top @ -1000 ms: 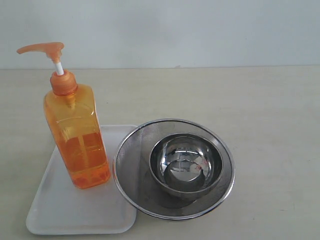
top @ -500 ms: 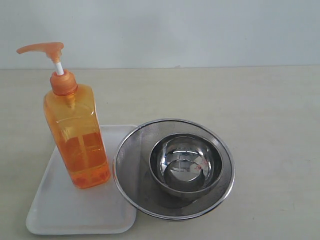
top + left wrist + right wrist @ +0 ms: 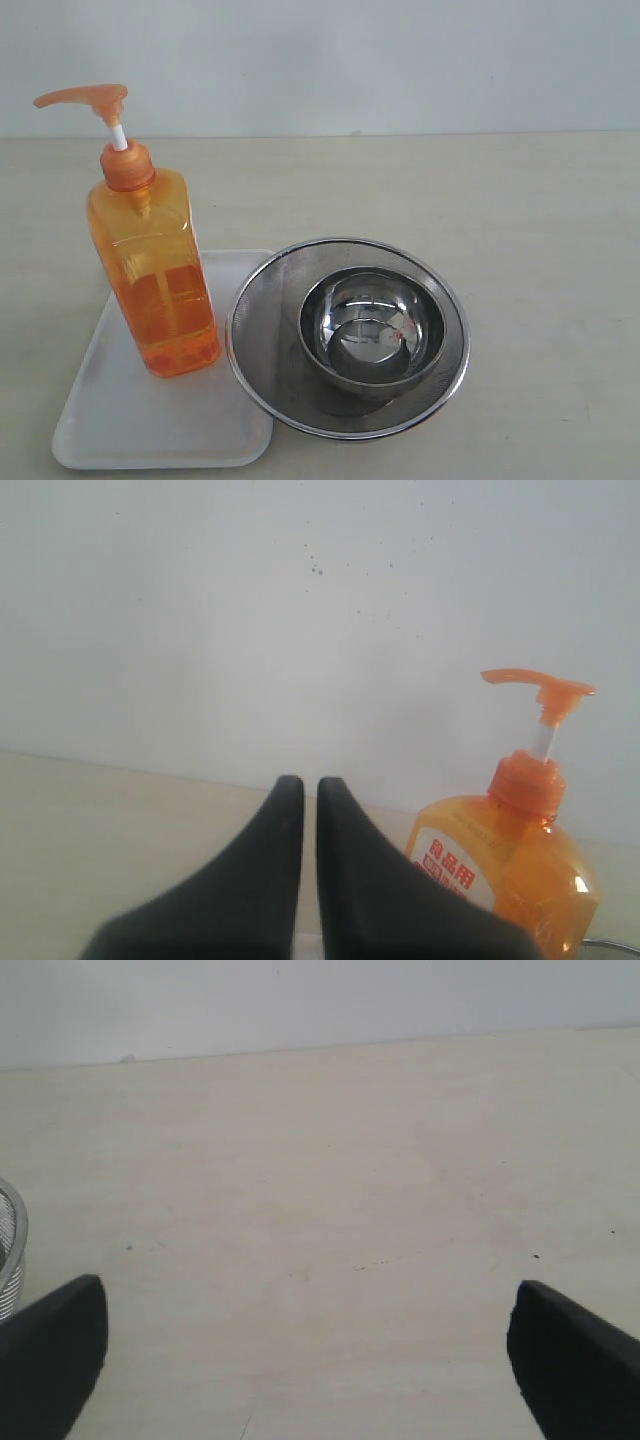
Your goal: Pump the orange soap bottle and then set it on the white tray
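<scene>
The orange soap bottle (image 3: pixel 155 290) stands upright on the white tray (image 3: pixel 130 425), set toward the tray's far half, and its base rests flat on the plastic. Its orange pump head (image 3: pixel 85 97) sits raised on a white stem, the spout pointing to the left in the exterior view. The bottle is a little under half full of orange liquid. Just to the right of the tray lies a round steel mesh strainer (image 3: pixel 262 345), and its rim overlaps the tray's right edge. 1 shiny steel bowl (image 3: pixel 372 330) sits inside the strainer. All of this rests on a pale counter (image 3: pixel 530 250) in front of a plain light wall (image 3: pixel 400 60). The left claw (image 3: pixel 310 782) has its 2 dark fingers pressed together with only a thin slit between them, and they grip nothing. It sits high and near the bottle (image 3: pixel 520 880) without touching it. From that wrist view the bottle's label (image 3: pixel 445 862) shows red print on white. The right claw (image 3: pixel 307 1285) is spread wide over bare counter, empty, with only a sliver of the strainer's rim (image 3: pixel 10 1250) showing at the edge of its wrist view.
</scene>
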`<action>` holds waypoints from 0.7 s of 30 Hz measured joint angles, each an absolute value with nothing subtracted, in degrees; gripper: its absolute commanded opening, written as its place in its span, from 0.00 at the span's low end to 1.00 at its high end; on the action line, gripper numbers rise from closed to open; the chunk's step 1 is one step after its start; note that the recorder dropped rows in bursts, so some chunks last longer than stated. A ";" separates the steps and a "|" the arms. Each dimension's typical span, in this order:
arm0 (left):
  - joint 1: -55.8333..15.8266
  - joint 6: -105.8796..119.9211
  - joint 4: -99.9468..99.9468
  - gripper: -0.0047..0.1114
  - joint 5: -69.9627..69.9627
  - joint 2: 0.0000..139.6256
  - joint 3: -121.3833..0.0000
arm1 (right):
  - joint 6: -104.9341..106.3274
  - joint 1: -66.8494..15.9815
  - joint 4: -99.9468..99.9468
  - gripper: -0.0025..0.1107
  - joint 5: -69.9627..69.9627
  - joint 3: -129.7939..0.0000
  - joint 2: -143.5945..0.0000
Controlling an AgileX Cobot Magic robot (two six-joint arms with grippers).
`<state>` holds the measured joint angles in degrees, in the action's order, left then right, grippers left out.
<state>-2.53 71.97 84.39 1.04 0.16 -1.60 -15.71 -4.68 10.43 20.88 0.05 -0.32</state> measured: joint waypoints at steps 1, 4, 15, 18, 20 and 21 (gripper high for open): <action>-2.53 71.97 84.39 0.08 1.04 0.16 -1.60 | -15.71 -4.68 10.43 0.95 20.88 0.05 -0.32; -2.53 71.97 84.39 0.08 1.04 0.16 -1.60 | -15.71 -4.68 10.43 0.95 20.88 0.05 -0.32; -2.53 65.39 88.70 0.08 1.55 0.16 -3.50 | -15.71 -4.68 10.43 0.95 21.06 0.05 -0.32; -2.53 64.45 88.92 0.08 3.27 2.02 -14.21 | -15.71 -4.68 10.43 0.95 21.20 0.05 -0.32; -2.53 65.18 87.62 0.08 9.90 7.92 -22.66 | -15.71 -4.68 10.43 0.95 21.29 0.05 -0.32; -2.53 65.61 85.93 0.08 13.26 10.82 -25.17 | -15.71 -4.68 10.43 0.95 21.29 0.05 -0.32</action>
<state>-2.53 65.61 85.93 13.26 10.82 -25.17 -15.71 -4.68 10.43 21.29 0.05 -0.32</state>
